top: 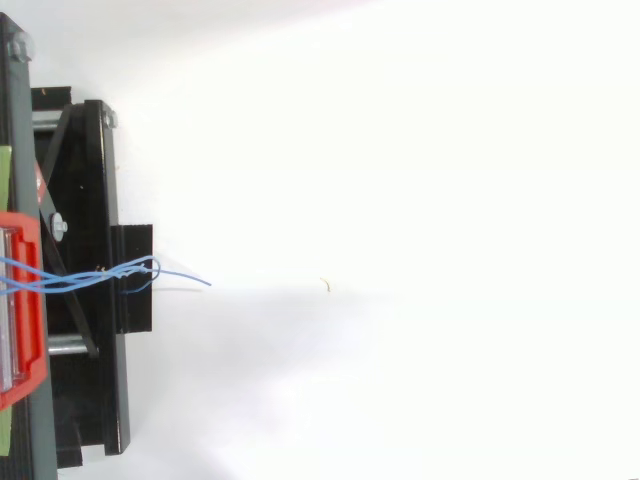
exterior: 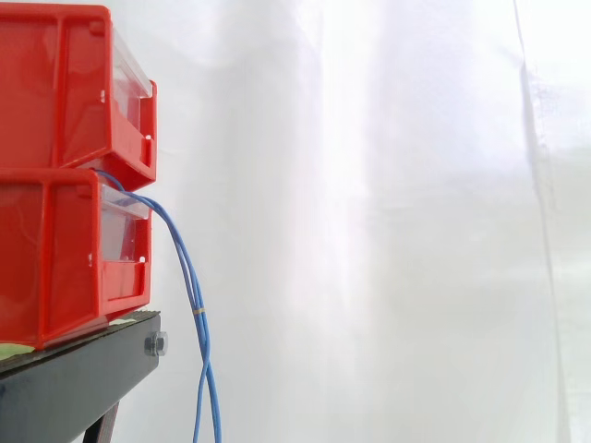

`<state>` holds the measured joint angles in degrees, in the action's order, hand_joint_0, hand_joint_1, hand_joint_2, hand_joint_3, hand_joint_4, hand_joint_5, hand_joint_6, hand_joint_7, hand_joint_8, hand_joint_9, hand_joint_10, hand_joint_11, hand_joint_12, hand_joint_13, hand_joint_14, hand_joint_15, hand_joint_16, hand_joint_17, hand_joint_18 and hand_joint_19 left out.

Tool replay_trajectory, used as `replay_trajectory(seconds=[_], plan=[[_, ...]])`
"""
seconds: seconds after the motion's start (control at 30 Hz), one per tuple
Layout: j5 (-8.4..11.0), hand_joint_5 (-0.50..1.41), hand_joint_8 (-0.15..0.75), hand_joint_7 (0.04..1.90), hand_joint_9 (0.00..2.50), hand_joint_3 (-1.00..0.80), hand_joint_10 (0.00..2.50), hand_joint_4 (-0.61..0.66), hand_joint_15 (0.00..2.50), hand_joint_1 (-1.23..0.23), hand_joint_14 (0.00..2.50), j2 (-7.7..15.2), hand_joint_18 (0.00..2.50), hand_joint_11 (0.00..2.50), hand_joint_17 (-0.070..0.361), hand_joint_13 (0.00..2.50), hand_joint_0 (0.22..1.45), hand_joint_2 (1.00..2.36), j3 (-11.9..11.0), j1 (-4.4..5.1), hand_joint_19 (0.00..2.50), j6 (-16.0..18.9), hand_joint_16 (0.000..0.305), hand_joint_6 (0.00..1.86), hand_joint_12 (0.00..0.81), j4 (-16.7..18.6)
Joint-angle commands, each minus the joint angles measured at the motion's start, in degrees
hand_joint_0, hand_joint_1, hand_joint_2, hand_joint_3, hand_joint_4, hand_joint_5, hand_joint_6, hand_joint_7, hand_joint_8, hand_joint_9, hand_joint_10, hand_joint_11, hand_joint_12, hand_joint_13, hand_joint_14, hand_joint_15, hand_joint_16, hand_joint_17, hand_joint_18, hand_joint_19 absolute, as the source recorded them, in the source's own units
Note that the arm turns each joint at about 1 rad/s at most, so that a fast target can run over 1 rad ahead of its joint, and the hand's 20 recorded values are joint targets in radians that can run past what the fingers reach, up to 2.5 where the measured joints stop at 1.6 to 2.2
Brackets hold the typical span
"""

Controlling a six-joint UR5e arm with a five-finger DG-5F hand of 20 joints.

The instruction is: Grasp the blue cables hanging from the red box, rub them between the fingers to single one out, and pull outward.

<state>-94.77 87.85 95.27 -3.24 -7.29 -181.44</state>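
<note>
Stacked at the edge of a black stand (exterior: 74, 378), the upper red bin (exterior: 55, 83) sits on the lower red bin (exterior: 46, 258). The blue cables (exterior: 189, 277) spill over the lower bin's clear front and hang free past the stand, seemingly left within reach for grasping. A small yellow band (exterior: 199, 311) gathers the strands partway down. What else the bins hold cannot be told.

Two red bins, stacked: upper bin (exterior: 55, 92) and lower bin (exterior: 55, 258). One bundle of blue cables (exterior: 189, 277): at least two strands are distinguishable, but the exact number cannot be told where they run together. One yellow band (exterior: 199, 311) on the bundle. One black stand (exterior: 74, 378). One white curtain (exterior: 388, 221).
</note>
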Motion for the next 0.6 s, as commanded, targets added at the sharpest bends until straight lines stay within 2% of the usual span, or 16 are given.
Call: replay_trajectory(seconds=[0.0, 0.07, 0.17, 0.3, 0.37, 0.57], plan=[[0.03, -0.17, 0.357, 0.88, 0.7, -0.5, 0.01, 0.38, 0.28, -0.58, 0.01, 0.04, 0.66, 0.31, 0.144, 0.53, 0.49, 1.0, 0.0, 0.07, 0.41, 0.0, 0.064, 0.5, 0.43, -1.19], [-0.06, -0.17, 0.342, 0.88, 0.7, -0.5, 0.01, 0.35, 0.29, -0.7, 0.01, 0.04, 0.7, 0.33, 0.138, 0.56, 0.51, 1.0, 0.0, 0.16, 0.41, -0.09, 0.061, 0.5, 0.416, -1.28], [0.11, -0.17, 0.326, 0.89, 0.69, -0.5, 0.01, 0.32, 0.29, -0.75, 0.01, 1.19, 0.71, 0.33, 0.133, 0.57, 0.53, 1.0, 0.0, 0.34, 0.42, -0.18, 0.059, 0.5, 0.405, -1.11], [-0.06, -0.17, 0.324, 0.89, 0.69, -0.5, 0.01, 0.32, 0.29, -0.78, 0.01, 5.58, 0.72, 0.34, 0.132, 0.58, 0.54, 1.0, 0.0, 0.25, 0.43, 0.44, 0.059, 0.5, 0.399, -0.84], [0.03, -0.17, 0.323, 0.89, 0.69, -0.5, 0.01, 0.31, 0.29, -0.81, 0.01, 6.55, 0.73, 0.34, 0.131, 0.58, 0.54, 1.0, 0.0, 0.34, 0.43, 0.79, 0.058, 0.5, 0.397, -0.23], [0.03, -0.17, 0.318, 0.89, 0.69, -0.5, 0.01, 0.3, 0.3, -0.83, 0.01, 6.99, 0.72, 0.34, 0.129, 0.58, 0.55, 1.0, 0.0, 0.6, 0.44, 0.35, 0.057, 0.5, 0.395, 3.55]])
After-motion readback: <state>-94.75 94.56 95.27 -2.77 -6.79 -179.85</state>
